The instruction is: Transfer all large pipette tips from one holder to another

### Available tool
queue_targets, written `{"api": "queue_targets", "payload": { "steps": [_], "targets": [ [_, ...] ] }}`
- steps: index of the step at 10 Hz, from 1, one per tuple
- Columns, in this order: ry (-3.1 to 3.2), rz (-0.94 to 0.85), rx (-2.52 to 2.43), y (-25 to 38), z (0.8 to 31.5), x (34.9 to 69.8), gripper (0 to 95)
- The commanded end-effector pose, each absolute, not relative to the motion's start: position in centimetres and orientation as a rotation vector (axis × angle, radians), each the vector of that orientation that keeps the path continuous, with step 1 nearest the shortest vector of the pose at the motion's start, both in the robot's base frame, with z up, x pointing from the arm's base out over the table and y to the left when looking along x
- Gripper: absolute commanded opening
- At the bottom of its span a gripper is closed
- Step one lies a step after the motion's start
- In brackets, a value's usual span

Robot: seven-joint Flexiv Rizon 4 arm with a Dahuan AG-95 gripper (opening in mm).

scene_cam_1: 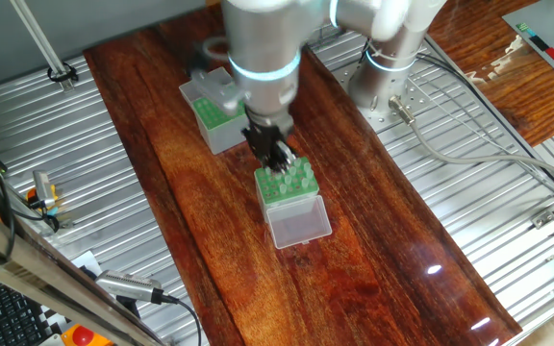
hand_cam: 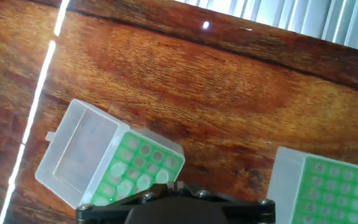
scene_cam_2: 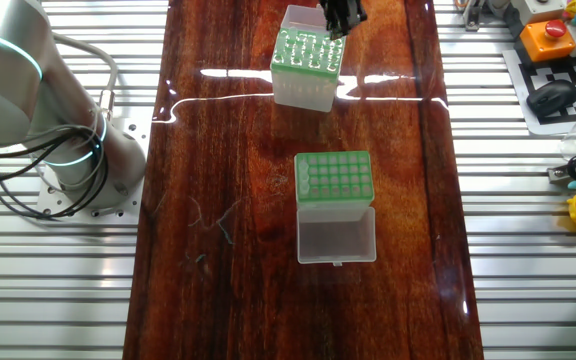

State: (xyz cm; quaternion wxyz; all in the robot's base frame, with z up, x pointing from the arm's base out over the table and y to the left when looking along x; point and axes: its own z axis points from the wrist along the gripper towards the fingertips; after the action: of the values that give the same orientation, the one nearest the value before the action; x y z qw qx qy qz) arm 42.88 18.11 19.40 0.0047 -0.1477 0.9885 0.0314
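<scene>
The claw point(scene_cam_1: 277, 159) is positioned well above the far edge of the clear-lidded box point(scene_cam_1: 298, 223), clear of the pipette tips point(scene_cam_1: 294, 175) standing in its green rack. Whether it is clenched on a tip cannot be told. One tip should be gripped near its wide top and lifted straight up until clear. It should then be carried toward 11 o'clock to the grey box point(scene_cam_1: 214, 115).

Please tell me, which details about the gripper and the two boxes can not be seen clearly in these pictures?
- Gripper opening: fingers overlap the tips in one fixed view, cut by the top edge in the other.
- Tip count in the whitish box: too small, partly hidden.
- Grey box: arm covers part; hand view crops it.
</scene>
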Motion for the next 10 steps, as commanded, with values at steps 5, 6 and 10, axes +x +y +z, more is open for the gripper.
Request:
{"api": "queue_targets", "payload": {
  "steps": [5, 6, 10],
  "targets": [
    [3.06, 0.188, -0.514, 18.2, 19.4, 42.6, 19.0],
    [3.067, 0.184, -0.495, 19.2, 18.1, 42.8, 19.0],
    [3.069, 0.175, -0.492, 20.1, 16.4, 42.7, 19.0]
  ]
}}
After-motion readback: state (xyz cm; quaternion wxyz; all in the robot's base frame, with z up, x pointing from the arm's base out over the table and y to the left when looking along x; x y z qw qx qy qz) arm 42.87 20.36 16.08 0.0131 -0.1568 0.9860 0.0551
